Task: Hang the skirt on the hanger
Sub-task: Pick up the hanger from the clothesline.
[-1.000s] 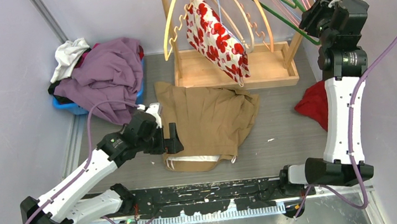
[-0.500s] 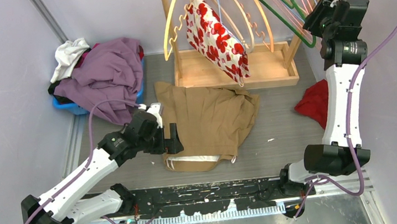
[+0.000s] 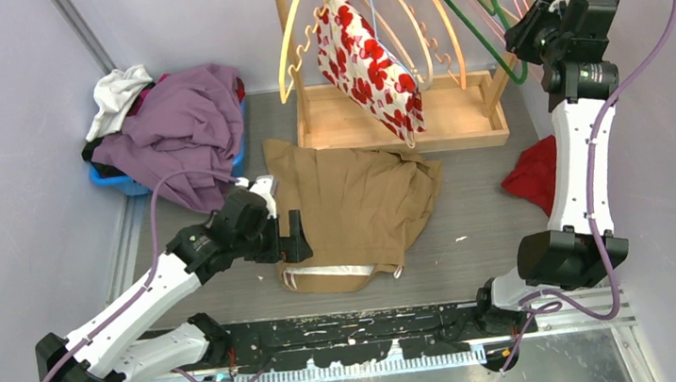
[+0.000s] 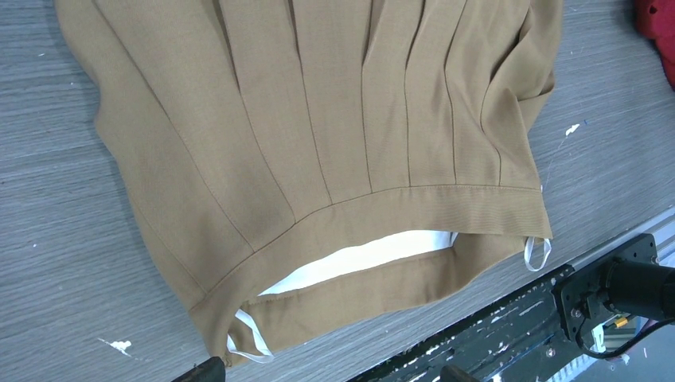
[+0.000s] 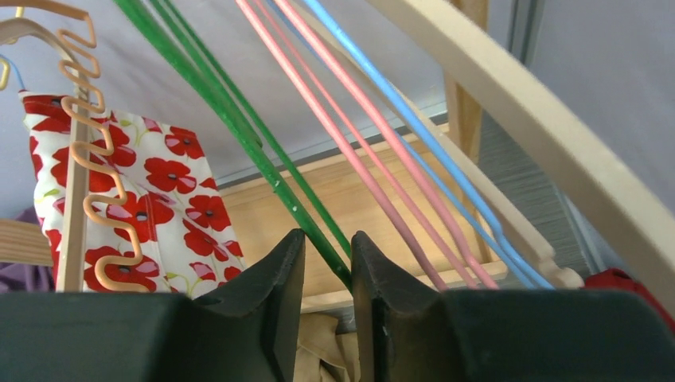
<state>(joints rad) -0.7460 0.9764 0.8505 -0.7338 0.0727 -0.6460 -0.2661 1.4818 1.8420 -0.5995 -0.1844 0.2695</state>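
Starting at the tabletop's (image 3: 480, 223) far left corner, you have a blue basket (image 3: 117, 183) heaped with a purple garment (image 3: 180, 122) and a white one (image 3: 115, 93). Just in front of it, your left arm (image 3: 137, 302) reaches in from the near left corner. The left claw (image 3: 297, 237) sits at the skirt's left side near the waistband, and its jaws are spread wide with nothing gripped.

The tan pleated skirt (image 3: 354, 199) lies flat in the middle of the tabletop. Its hem points to the far edge and its waistband (image 4: 382, 208) to the near edge. The left wrist view shows you the waist opening gaping a little on a white lining (image 4: 358, 259), with a white loop (image 4: 251, 348) at each end of the band.

Beyond the skirt, at the far edge, stands the wooden rack (image 3: 403, 125), and the skirt's hem touches its base. A red-and-white floral garment (image 3: 368, 60) hangs from it among wooden and wire hangers.

Further right, your right arm (image 3: 577, 156) stands tall from the near right corner, up to the rack's right end. The right claw (image 5: 328, 247) is closed narrowly on the green hanger (image 5: 275, 185), whose wire runs down between the two fingers. Pink hangers (image 5: 350, 134) and a blue hanger (image 5: 414, 126) run just beside it. A red cloth (image 3: 532, 175) lies at the tabletop's right edge, partly behind the arm and well apart from the skirt.
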